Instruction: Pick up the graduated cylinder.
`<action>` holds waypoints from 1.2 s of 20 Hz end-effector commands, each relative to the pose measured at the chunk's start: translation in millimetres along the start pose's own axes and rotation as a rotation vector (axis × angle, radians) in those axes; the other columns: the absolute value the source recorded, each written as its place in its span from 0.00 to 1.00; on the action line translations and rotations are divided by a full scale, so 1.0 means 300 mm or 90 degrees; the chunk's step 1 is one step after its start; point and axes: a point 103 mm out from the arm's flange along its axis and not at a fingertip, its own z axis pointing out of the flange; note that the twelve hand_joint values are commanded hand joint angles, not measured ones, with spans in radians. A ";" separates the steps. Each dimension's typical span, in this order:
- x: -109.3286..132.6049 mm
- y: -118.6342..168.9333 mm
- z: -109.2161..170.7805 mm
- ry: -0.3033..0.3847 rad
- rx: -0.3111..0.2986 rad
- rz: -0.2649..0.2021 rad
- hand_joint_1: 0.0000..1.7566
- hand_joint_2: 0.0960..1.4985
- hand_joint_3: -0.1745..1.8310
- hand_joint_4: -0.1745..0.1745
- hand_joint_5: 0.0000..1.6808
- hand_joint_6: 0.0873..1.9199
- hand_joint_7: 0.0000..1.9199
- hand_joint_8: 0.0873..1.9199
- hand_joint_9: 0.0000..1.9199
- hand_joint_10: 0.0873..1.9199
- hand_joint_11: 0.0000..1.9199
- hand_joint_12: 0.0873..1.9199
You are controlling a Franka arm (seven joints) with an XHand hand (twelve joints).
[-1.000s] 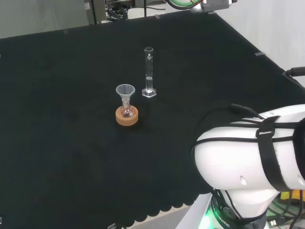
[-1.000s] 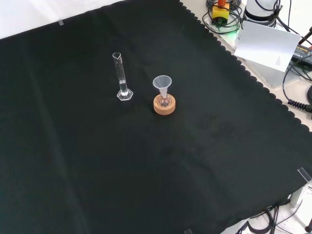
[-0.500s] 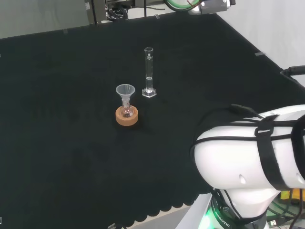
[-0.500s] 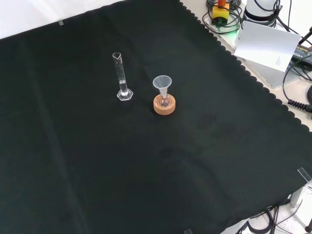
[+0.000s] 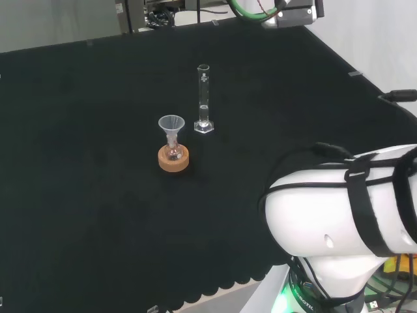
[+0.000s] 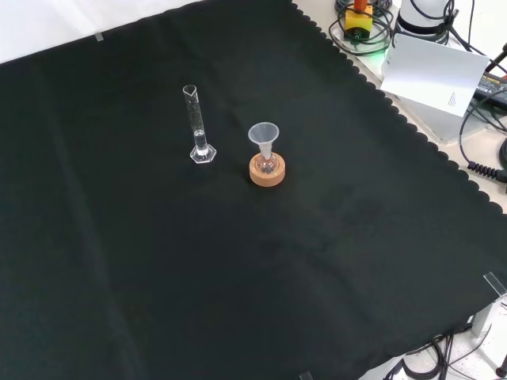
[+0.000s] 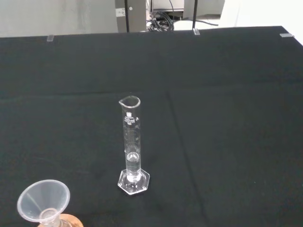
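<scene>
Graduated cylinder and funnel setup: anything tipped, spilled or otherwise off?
Nothing stands out. The graduated cylinder stands upright on its hexagonal base, apart from the funnel, which sits straight in the small flask on its cork ring. No spill shows on the black cloth.

my cloth: black, matt | graduated cylinder: clear, glossy | funnel: clear, smooth | stand: cork, rough

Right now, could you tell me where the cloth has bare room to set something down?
Nearly everywhere: the black cloth lies bare around the two pieces. It is crowded only where the cylinder stands beside the funnel and its flask on the cork ring, with a narrow gap between.
</scene>
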 end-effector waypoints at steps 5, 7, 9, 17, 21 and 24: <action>-0.146 0.224 0.170 0.026 0.008 0.008 0.00 0.79 0.26 0.46 0.14 0.00 0.00 0.24 0.12 0.33 0.05 0.72; -0.171 0.292 0.199 0.036 0.013 0.011 0.00 0.79 0.25 0.46 0.14 0.00 0.01 0.24 0.13 0.33 0.05 0.72; -0.186 0.355 0.220 0.045 0.006 0.012 0.00 0.79 0.25 0.45 0.14 0.00 0.01 0.25 0.13 0.33 0.06 0.72; -0.199 0.534 0.349 0.081 -0.040 -0.009 0.01 0.80 0.24 0.44 0.14 0.00 0.03 0.27 0.16 0.34 0.07 0.72; -0.193 0.587 0.447 0.110 -0.036 -0.021 0.03 0.79 0.23 0.43 0.15 0.00 0.04 0.28 0.18 0.34 0.09 0.71; -0.189 0.621 0.519 0.123 -0.029 -0.027 0.04 0.79 0.22 0.43 0.15 0.00 0.05 0.29 0.19 0.34 0.09 0.71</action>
